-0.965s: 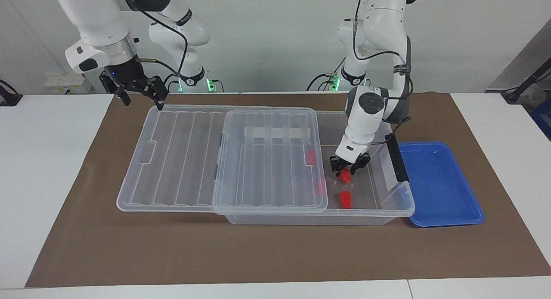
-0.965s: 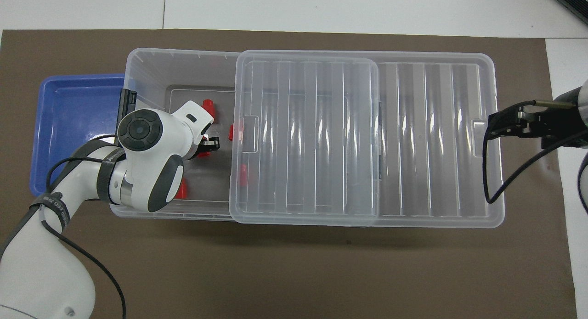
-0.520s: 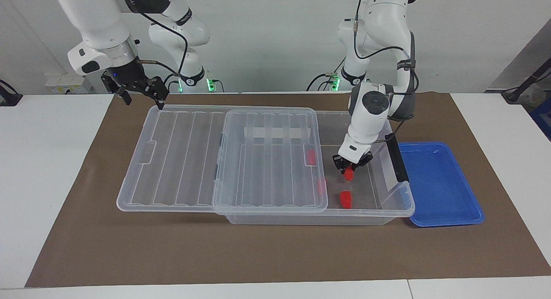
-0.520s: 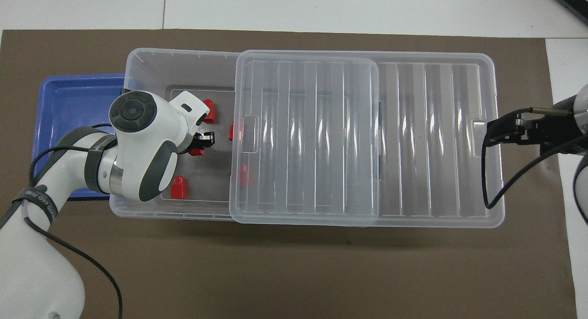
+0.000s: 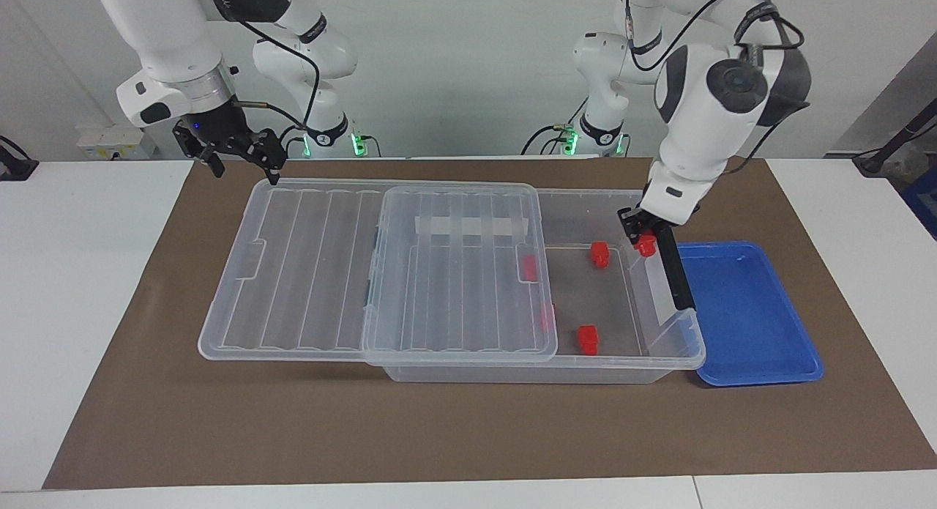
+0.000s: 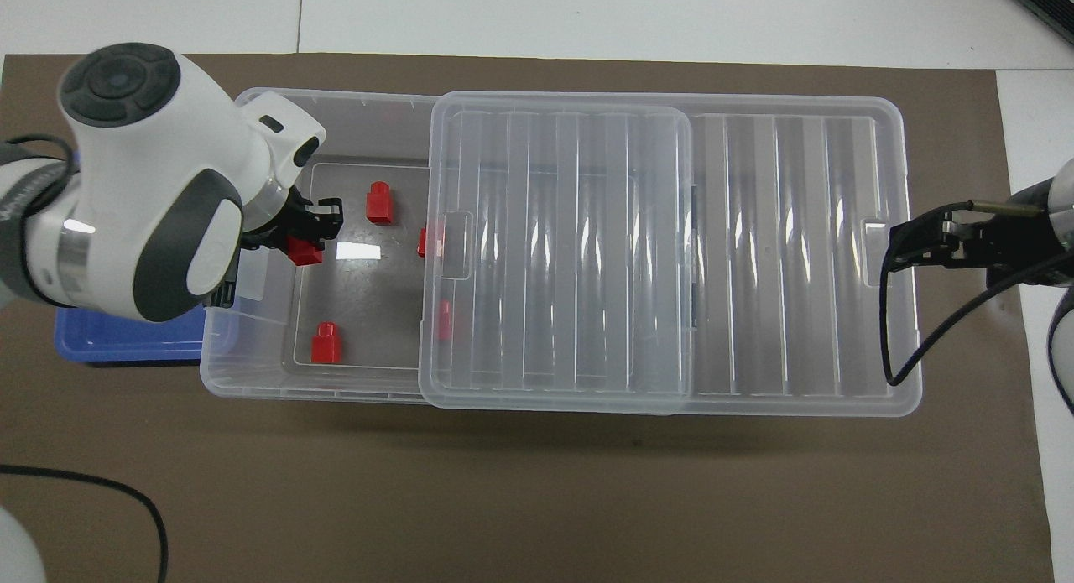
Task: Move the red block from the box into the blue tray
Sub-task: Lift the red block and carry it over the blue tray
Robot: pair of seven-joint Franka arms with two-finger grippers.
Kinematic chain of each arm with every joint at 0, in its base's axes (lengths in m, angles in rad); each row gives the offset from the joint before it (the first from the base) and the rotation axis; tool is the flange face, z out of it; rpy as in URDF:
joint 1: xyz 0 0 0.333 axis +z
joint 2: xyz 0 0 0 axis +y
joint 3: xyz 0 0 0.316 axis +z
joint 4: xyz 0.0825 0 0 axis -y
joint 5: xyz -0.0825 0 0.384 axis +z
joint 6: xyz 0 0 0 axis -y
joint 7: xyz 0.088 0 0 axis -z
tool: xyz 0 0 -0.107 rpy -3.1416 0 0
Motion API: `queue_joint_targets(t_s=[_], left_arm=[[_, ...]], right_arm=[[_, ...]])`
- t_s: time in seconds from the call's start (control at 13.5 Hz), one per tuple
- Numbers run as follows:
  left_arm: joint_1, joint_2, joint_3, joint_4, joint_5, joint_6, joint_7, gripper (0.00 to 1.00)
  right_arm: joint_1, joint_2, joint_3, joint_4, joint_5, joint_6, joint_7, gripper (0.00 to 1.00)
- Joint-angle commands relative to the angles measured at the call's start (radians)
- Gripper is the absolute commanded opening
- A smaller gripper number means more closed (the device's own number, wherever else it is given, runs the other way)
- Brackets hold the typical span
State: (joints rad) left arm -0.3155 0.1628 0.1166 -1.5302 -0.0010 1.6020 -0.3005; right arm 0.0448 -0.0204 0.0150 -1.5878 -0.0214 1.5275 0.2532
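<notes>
My left gripper [image 5: 643,239] grips a red block [image 5: 646,244] over the box [image 5: 622,359] end near the tray [image 5: 754,318]; right gripper [image 5: 238,154] waits wide open over the lid [image 5: 307,275] edge.

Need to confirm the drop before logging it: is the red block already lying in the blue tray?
No. The red block is held up in the left end effector over the box's end wall; the blue tray holds nothing.

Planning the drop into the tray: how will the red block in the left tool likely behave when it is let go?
The red block, held up in the left tool, looks rigid and probably light. Its flat faces suggest it won't roll, though the stepped top might tip it. The blue tray has a raised rim that should contain it.
</notes>
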Motion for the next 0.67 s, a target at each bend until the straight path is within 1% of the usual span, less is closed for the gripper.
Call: queue_joint_targets(t_s=[0.0,0.15,0.22,0.3,0.37,0.45,0.59], left_arm=[[0.160,-0.038,-0.003,0.013,0.004,-0.062,0.244,0.00],[0.269,-0.046,-0.003,0.012,0.010,-0.057,0.457,0.00],[0.323,-0.055,-0.006,-0.011,0.010,-0.010,0.547,0.00],[0.351,-0.075,-0.006,-0.078,0.010,0.078,0.593,0.00],[0.369,-0.089,-0.006,-0.144,0.010,0.167,0.603,0.00],[0.378,-0.089,-0.006,-0.209,0.010,0.253,0.603,0.00],[0.378,-0.083,-0.006,-0.324,0.009,0.419,0.603,0.00]], right_arm=[[-0.008,-0.027,0.003,-0.034,-0.002,0.016,-0.003,1.00],[-0.011,-0.027,0.003,-0.037,0.005,0.035,-0.003,1.00],[-0.022,-0.029,0.003,-0.053,0.008,0.057,-0.003,0.98],[-0.031,-0.030,0.003,-0.076,0.012,0.094,-0.003,0.77],[-0.042,-0.032,0.003,-0.098,0.012,0.120,-0.003,0.34],[-0.052,-0.038,0.003,-0.125,0.012,0.149,-0.003,0.00],[-0.081,-0.061,0.003,-0.205,0.012,0.236,-0.003,0.00]])
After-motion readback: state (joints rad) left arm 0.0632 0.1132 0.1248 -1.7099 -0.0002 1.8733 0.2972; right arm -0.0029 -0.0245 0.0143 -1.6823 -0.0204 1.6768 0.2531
